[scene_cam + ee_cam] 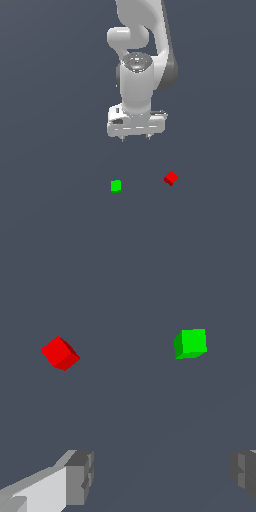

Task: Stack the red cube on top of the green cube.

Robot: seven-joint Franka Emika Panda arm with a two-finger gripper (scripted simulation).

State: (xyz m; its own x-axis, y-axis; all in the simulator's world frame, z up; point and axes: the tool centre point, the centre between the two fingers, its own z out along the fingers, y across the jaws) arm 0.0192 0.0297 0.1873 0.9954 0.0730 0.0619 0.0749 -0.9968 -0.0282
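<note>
The red cube (171,178) (60,353) lies on the flat grey floor, turned at an angle, toward the exterior view's right. The green cube (116,186) (190,343) rests apart from it, toward the exterior view's left. My gripper (135,138) (162,478) hangs above the floor behind both cubes, touching neither. Its fingers (80,476) stand wide apart with nothing between them, so it is open.
The white arm (142,55) rises above the gripper out of the exterior view's top. The plain grey floor (50,200) spreads around both cubes, and no other objects are in view.
</note>
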